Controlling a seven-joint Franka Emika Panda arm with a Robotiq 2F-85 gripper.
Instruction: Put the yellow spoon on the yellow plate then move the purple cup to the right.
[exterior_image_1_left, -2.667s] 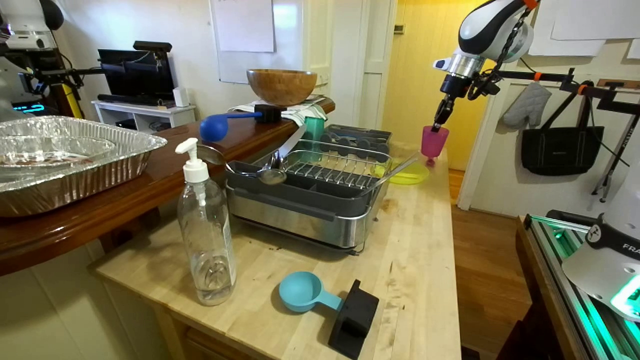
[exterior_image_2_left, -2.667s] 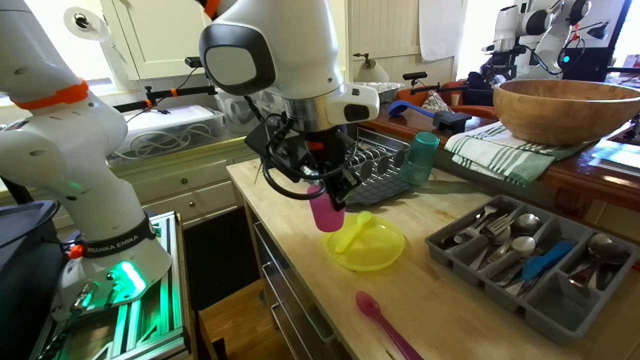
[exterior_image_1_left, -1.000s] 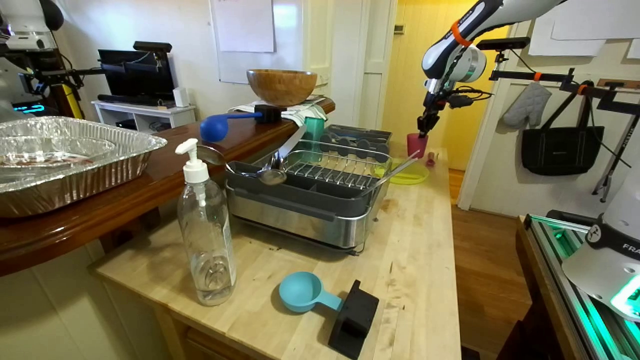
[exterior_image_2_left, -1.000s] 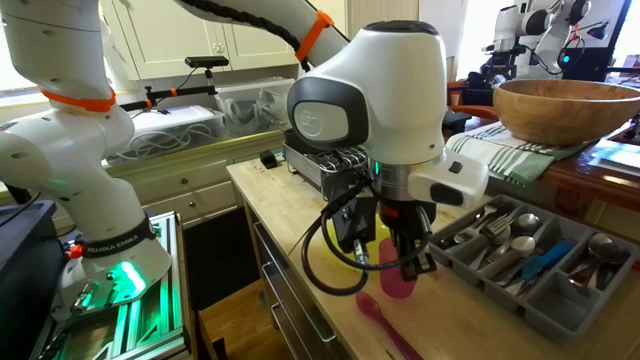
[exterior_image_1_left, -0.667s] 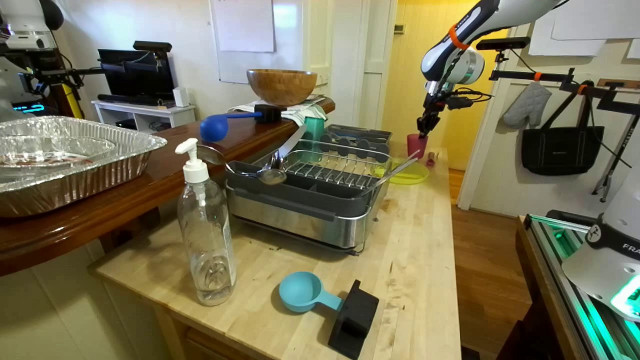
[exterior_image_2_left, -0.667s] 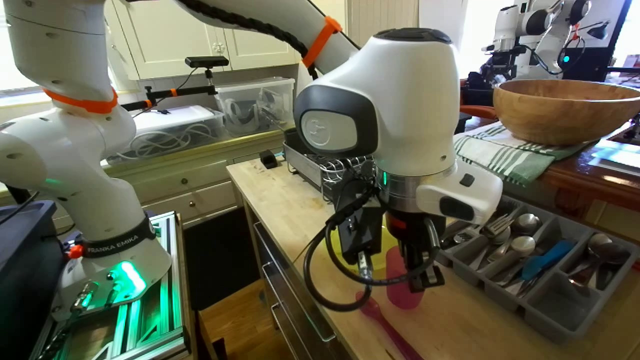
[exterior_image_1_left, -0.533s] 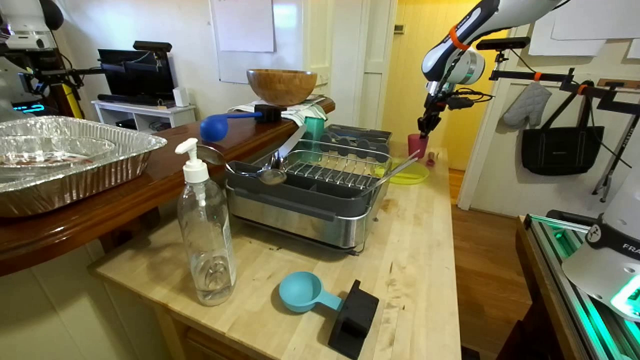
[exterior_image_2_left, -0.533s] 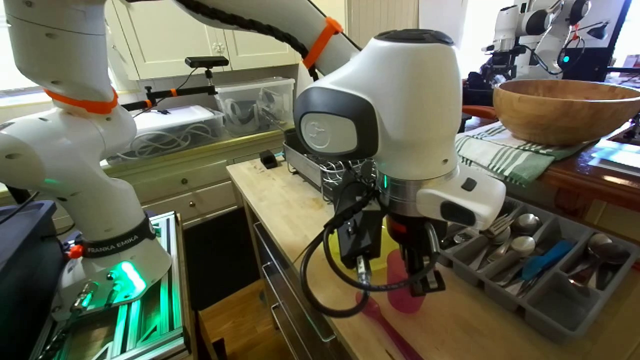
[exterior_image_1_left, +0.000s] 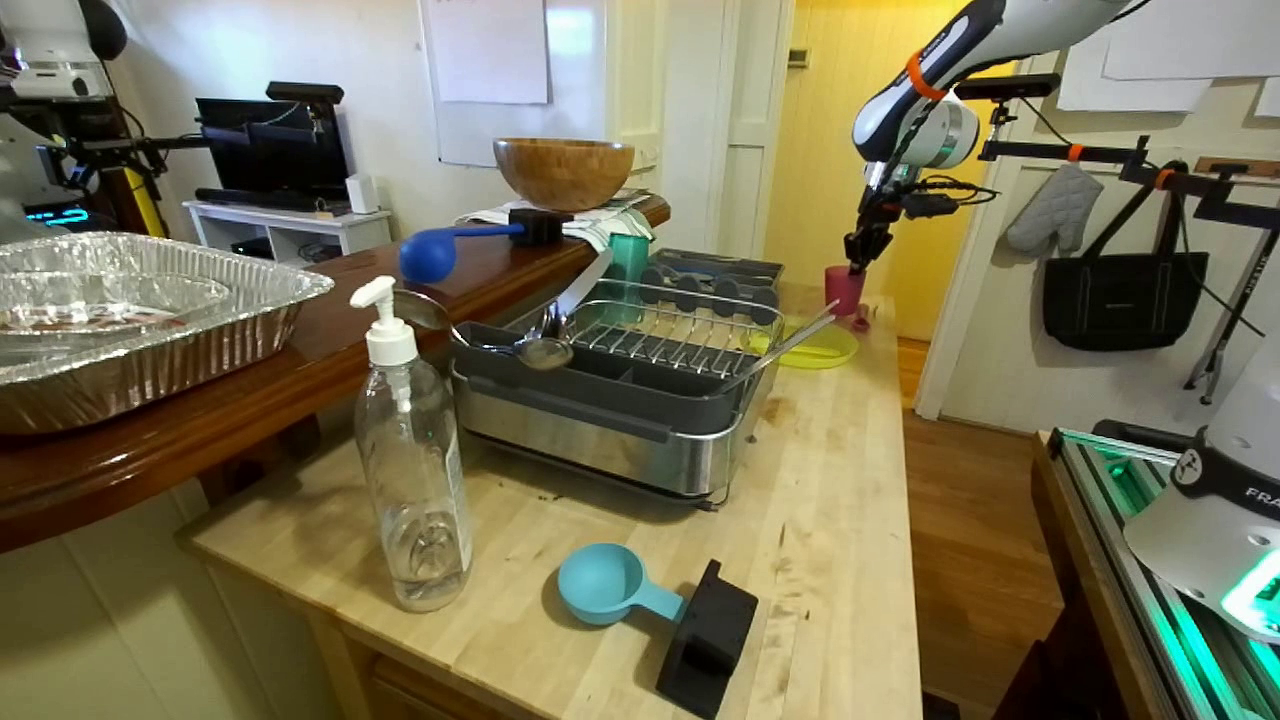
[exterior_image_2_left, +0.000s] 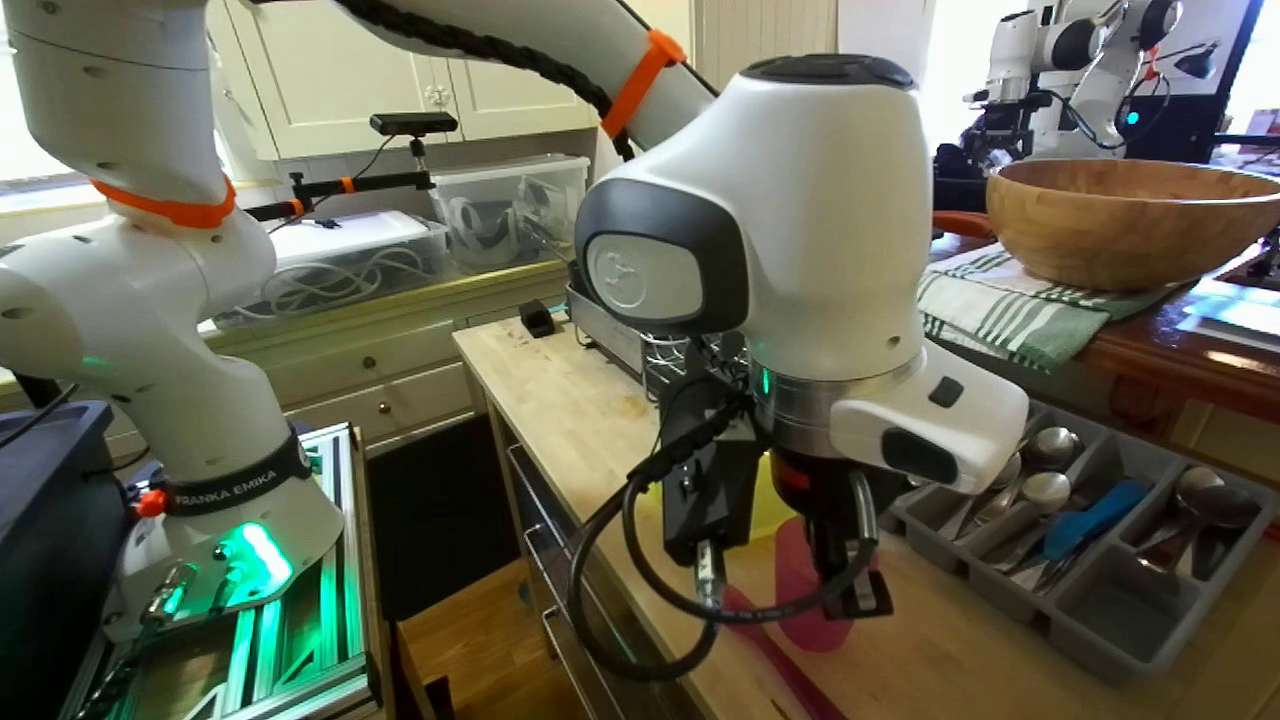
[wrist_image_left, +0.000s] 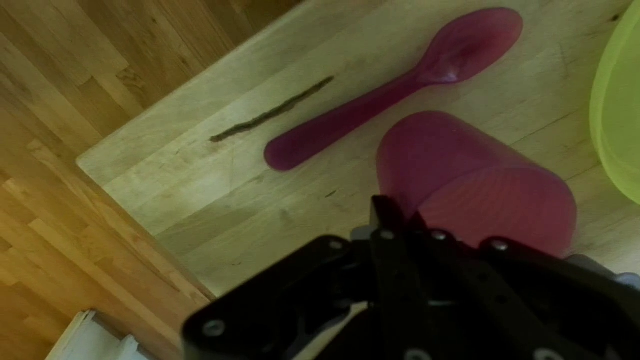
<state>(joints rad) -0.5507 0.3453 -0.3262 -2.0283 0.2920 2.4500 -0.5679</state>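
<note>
Magenta cup is pinched at the rim by the tool, jaws pressed together on its wall; can't tell if its base touches the counter. It's near the yellow plate and just beside the pink spoon, which lies toward the counter's drawer-side edge. Yellow spoon sits on the plate.

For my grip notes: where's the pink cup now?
Right of centre in the wrist view, the pink cup is gripped by the tool, below the pink spoon and left of the yellow plate.
</note>
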